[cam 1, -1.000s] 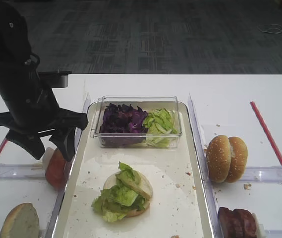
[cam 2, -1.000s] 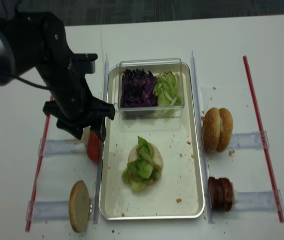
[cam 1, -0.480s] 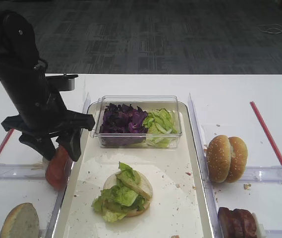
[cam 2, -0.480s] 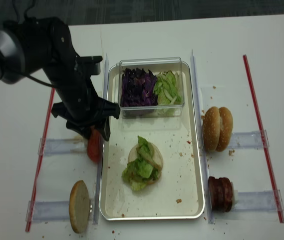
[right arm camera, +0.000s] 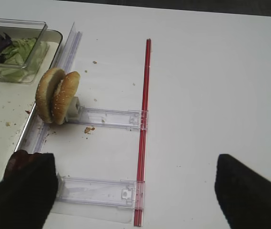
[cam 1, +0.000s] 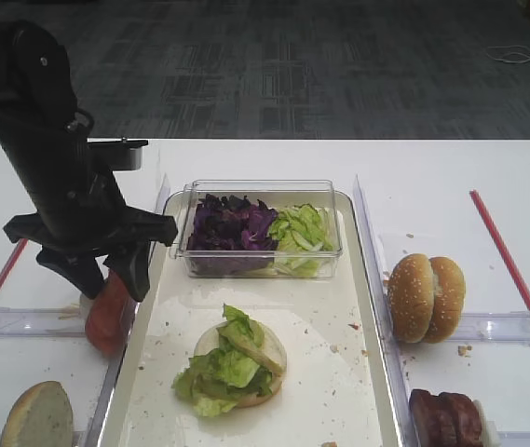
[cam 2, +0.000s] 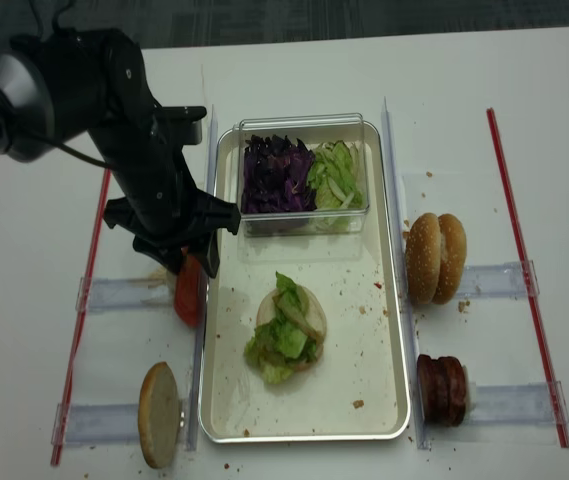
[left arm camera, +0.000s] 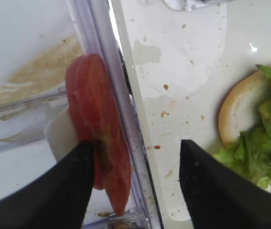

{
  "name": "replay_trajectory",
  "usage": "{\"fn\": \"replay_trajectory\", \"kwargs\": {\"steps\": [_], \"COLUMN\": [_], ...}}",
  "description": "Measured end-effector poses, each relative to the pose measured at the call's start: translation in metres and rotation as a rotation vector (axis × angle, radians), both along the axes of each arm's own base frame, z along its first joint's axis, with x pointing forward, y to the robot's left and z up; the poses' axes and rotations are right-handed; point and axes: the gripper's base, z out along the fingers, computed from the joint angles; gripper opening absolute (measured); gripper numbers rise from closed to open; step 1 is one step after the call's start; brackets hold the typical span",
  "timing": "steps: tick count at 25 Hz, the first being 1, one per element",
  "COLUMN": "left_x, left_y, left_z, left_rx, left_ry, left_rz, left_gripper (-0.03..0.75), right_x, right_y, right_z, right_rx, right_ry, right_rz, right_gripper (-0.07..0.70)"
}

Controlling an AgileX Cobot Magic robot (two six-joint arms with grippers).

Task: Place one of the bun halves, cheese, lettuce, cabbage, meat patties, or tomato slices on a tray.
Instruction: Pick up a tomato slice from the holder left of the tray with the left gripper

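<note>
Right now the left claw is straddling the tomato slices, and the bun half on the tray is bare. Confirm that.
Not quite. The left claw does straddle the tomato slices, but the bun half on the tray is not bare: lettuce lies on it, as the exterior high view shows.

Count at this moment: one tray (cam 2: 389,300); one clear tub (cam 2: 302,122) holding one heap of purple cabbage (cam 2: 274,175) and one of lettuce (cam 2: 336,178). Bun halves (cam 2: 437,258): four seen — two seeded at right, one on tray, one at lower left. Tomato slices (left arm camera: 97,157): number unclear. Meat patties (cam 2: 440,387): one stack, number unclear.
</note>
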Motion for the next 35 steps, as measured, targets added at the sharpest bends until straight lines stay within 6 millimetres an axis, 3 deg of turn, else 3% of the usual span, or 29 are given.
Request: {"fn": "replay_trajectory", "kwargs": {"steps": [14, 35], "left_x": [0.003, 0.006], "left_y": [0.000, -0.001], "left_z": [-0.009, -0.013], "left_rx": [0.011, 0.013], "left_ry": [0.012, -0.002], "left_rz": [-0.002, 0.000], "left_gripper": [0.398, 0.255], "right_x": [0.000, 0.000], "right_y": [0.000, 0.000], "right_z": [0.000, 0.000], "right_rx": [0.003, 0.003], "right_ry": [0.000, 0.000], "right_rz": [-0.002, -0.002], "right_gripper": [0.693, 0.693]}}
